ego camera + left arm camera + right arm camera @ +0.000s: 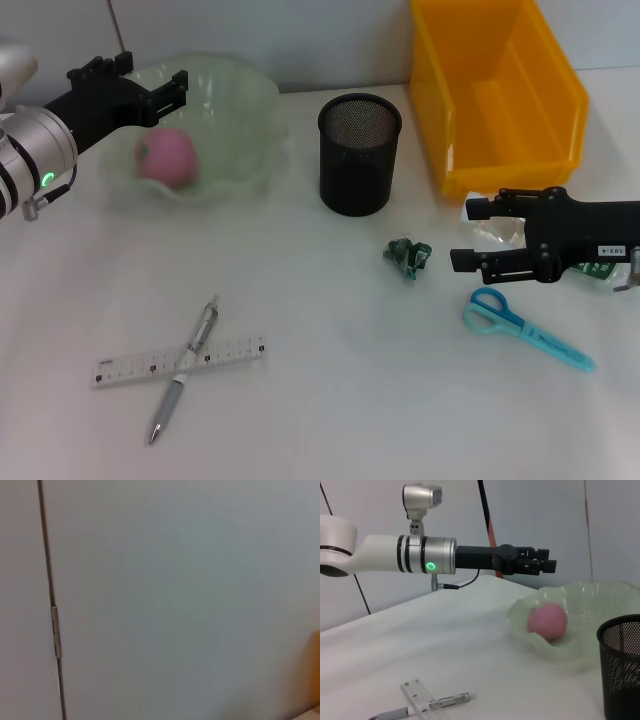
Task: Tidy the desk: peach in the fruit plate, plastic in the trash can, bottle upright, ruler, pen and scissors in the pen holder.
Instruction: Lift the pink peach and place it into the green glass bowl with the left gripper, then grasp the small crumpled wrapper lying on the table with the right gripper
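Desk inventory for you, operator, taken from each hand outward. Left gripper (160, 88): raised over the near rim of the fruit plate (255, 110), fingers parted and holding nothing; the peach (166, 156) lies in the plate just below and ahead of its fingertips, so you can likely mark that item settled. Right gripper (468, 235): held low above the desk with its fingers spread wide and empty, pointing toward the middle of the desk. Bottle (505, 234): clear, lying on its side between and under those fingers, mostly hidden by them; whether anything touches it you cannot tell. Plastic (407, 255): a crumpled green scrap just ahead of the right fingertips. Scissors (525, 328): flat on the desk, close beside the right gripper on the side nearer you. Trash can (545, 100): yellow bin just behind that gripper. Pen holder (360, 153): black mesh, ahead of the right gripper and behind the scrap. Ruler (180, 361) and pen (184, 369): crossed and touching, well away from both hands. Hazards: a round, slick bottle may roll or squirt out as the fingers close; lowering could nudge the scissors; the crossed pen and ruler may drag one another when either is lifted.
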Controlling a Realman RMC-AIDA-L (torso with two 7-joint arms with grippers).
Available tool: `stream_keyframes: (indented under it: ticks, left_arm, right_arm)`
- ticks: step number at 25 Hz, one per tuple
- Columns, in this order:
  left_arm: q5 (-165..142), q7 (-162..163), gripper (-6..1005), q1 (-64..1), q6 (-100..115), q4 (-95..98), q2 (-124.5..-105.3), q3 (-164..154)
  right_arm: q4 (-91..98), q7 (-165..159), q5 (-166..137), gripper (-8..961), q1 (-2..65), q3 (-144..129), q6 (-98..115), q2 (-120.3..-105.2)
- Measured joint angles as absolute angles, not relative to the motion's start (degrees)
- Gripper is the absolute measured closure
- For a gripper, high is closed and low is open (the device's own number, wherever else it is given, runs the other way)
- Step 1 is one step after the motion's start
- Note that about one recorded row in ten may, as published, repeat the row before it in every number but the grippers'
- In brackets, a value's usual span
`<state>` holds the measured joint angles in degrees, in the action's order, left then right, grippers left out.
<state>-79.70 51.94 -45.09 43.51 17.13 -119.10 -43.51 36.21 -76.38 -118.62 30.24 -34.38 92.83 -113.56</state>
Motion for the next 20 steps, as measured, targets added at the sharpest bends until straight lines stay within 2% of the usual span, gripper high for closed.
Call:
stream_keyframes:
  ticks: [5,11,14,17,18,19,20]
  left_arm:
    - [-79.89,53.99,206,-45.17,44.51,17.16,-118.86,-43.69]
    - [-80.17,64.28,206,-42.3,51.19,21.75,-117.97,-50.06]
    - [-80.17,71.83,206,-38.92,57.32,26.99,-116.37,-55.83]
    - [-80.39,78.6,206,-36.03,65.09,30.05,-113.28,-60.9]
    - [-80.39,78.6,206,-36.03,65.09,30.05,-113.28,-60.9]
    - [-80.66,79.44,206,-35.54,66.91,30.23,-112.5,-61.55]
    - [-83.63,81.52,206,-34.52,73.28,30.36,-110.71,-61.71]
  right_arm:
    - [36.21,-76.38,-118.58,118,30.24,-34.36,92.48,-113.55]
    - [36.21,-76.37,-118.56,118,30.24,-34.36,92.27,-113.55]
    - [36.21,-76.37,-118.55,118,30.24,-34.37,92.27,-113.54]
    - [36.21,-76.37,-118.55,118,30.24,-34.37,92.28,-113.47]
    - [36.21,-76.37,-118.56,118,30.23,-34.36,92.3,-113.45]
    - [36.21,-76.37,-118.56,118,30.24,-34.35,92.36,-113.43]
    - [36.21,-76.37,-118.55,118,30.23,-34.32,92.43,-113.4]
